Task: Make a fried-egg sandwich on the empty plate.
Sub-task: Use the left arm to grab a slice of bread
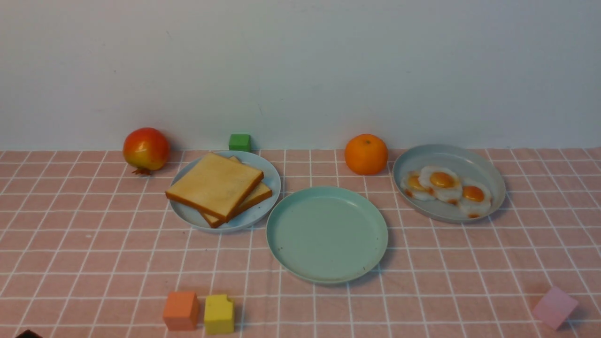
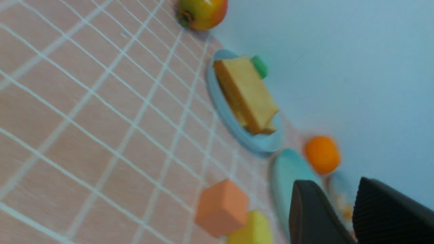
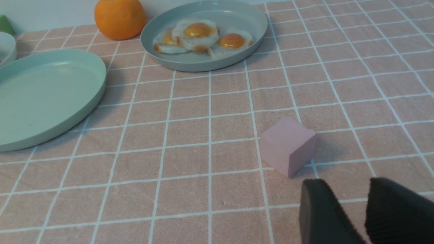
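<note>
The empty mint-green plate (image 1: 327, 234) sits at the table's centre; it also shows in the right wrist view (image 3: 44, 98). Two toast slices (image 1: 216, 185) lie stacked on a pale blue plate (image 1: 271, 180) to its left. Three fried eggs (image 1: 443, 183) lie on a grey-blue plate (image 1: 450, 155) to its right. My left gripper (image 2: 335, 189) is open and empty, hovering near the front left of the table. My right gripper (image 3: 349, 189) is open and empty, low over the cloth just short of a pink cube (image 3: 287, 145). Neither gripper clearly shows in the front view.
A red-yellow fruit (image 1: 146, 149), a green cube (image 1: 240, 142) and an orange (image 1: 366, 154) stand along the back wall. An orange cube (image 1: 181, 310) and a yellow block (image 1: 219, 314) sit at the front left. The pink cube (image 1: 554, 307) sits front right.
</note>
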Robot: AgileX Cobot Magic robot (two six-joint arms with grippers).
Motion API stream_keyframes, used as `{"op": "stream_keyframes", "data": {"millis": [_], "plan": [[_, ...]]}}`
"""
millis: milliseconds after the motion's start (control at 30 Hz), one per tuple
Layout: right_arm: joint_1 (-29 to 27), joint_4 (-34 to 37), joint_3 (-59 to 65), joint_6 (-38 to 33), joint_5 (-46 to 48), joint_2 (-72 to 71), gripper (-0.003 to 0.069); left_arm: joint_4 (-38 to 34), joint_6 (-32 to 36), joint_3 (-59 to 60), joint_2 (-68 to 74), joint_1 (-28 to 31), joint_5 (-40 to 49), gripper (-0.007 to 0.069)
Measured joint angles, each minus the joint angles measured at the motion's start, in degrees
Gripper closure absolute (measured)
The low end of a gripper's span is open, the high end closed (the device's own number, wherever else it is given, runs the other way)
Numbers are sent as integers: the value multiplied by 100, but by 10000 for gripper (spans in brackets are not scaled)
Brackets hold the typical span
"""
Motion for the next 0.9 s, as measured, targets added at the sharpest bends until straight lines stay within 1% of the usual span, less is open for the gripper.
{"op": "stream_keyframes", "data": {"millis": [33, 100, 133, 167, 233, 267, 300, 367, 400, 433, 467, 533, 567, 600, 633, 667, 733, 767, 800, 900], "plan": [[0, 0, 0, 0, 0, 0, 419, -111, -39, 0, 0, 0, -26, 386], [0, 0, 0, 0, 0, 0, 419, -691, -147, -7, 0, 0, -359, 386], [0, 0, 0, 0, 0, 0, 419, -755, -147, -22, 0, 0, -354, 387], [0, 0, 0, 0, 0, 0, 419, -913, -104, -180, 0, 0, -143, 404], [0, 0, 0, 0, 0, 0, 419, -927, 225, -549, 0, 0, 259, 454], [0, 0, 0, 0, 0, 0, 419, -927, 279, -600, 11, 0, 377, 461], [0, 0, 0, 0, 0, 0, 419, -845, 879, -1112, 177, 0, 880, 535], [0, 0, 0, 0, 0, 0, 419, -738, 1538, -1648, 660, -26, 1480, 606], [0, 0, 0, 0, 0, 0, 419, -697, 1870, -1873, 886, -67, 1677, 612], [0, 0, 0, 0, 0, 0, 419, -644, 2044, -2140, 1116, -144, 1817, 612], [0, 0, 0, 0, 0, 0, 419, -564, 2384, -2396, 1444, -255, 2125, 612], [0, 0, 0, 0, 0, 0, 419, -365, 2639, -2901, 1932, -546, 2594, 612], [0, 0, 0, 0, 0, 0, 419, -340, 2658, -2952, 2048, -578, 2714, 612], [0, 0, 0, 0, 0, 0, 419, -58, 2708, -3406, 2541, -849, 3241, 612], [0, 0, 0, 0, 0, 0, 419, -25, 2708, -3406, 2678, -876, 3309, 612], [0, 0, 0, 0, 0, 0, 419, 222, 2708, -3794, 3173, -1045, 3833, 612], [0, 0, 0, 0, 0, 0, 419, 557, 2708, -4261, 3943, -1231, 4263, 612], [0, 0, 0, 0, 0, 0, 419, 638, 2708, -4403, 4253, -1290, 4331, 612], [0, 0, 0, 0, 0, 0, 419, 661, 2708, -4436, 4253, -1290, 4331, 612], [0, 0, 0, 0, 0, 0, 419, 823, 2710, -4834, 5064, -1551, 4263, 612]]}}
